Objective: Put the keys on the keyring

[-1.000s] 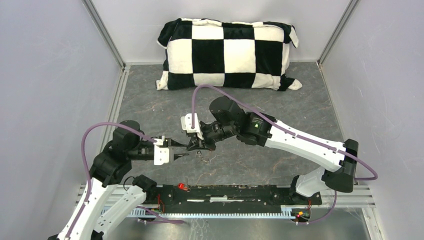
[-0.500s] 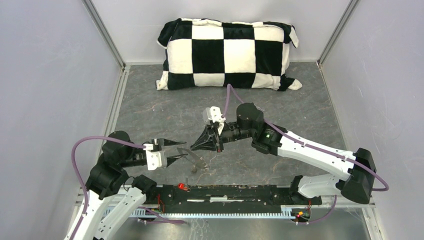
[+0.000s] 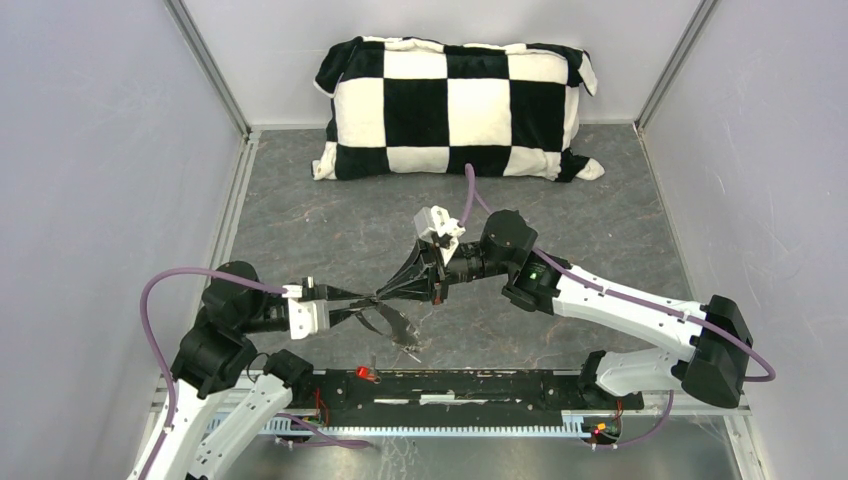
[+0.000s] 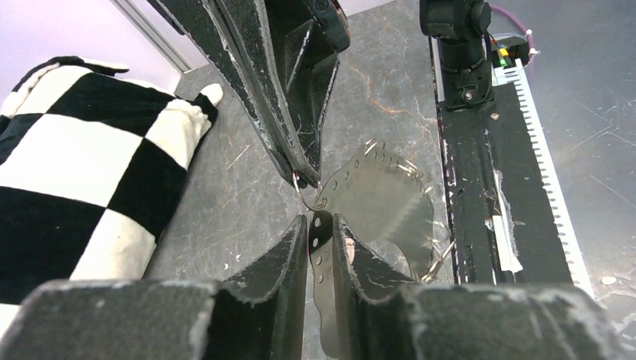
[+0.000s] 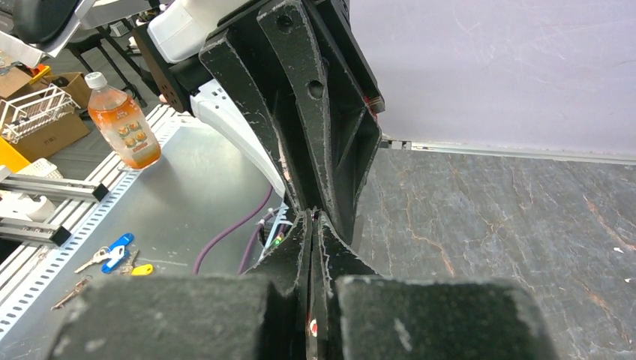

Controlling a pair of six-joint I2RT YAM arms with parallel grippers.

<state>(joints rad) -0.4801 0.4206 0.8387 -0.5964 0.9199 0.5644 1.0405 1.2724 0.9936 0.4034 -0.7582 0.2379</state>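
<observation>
My left gripper [image 3: 368, 304] is slightly open around a flat grey metal piece with holes [image 4: 321, 244] that belongs to the keyring [image 3: 397, 325]. The ring's wire loop and fringe [image 4: 390, 159] hang just beyond the fingertips. My right gripper [image 3: 386, 297] meets it tip to tip and is shut on the thin wire loop of the metal piece. In the left wrist view the right gripper's tips [image 4: 304, 178] touch a small wire loop at the ring. No key is clearly in view in the grippers.
A black-and-white checked pillow [image 3: 455, 105] lies at the back. A black rail [image 3: 480, 385] runs along the near edge, with a small red thing [image 3: 365, 374] on it. Beyond the table, the right wrist view shows a bottle [image 5: 120, 120] and loose keys [image 5: 112, 251].
The right gripper pulled back to the right, then came down-left again to meet the left gripper's tips. The left gripper moved up a little.
</observation>
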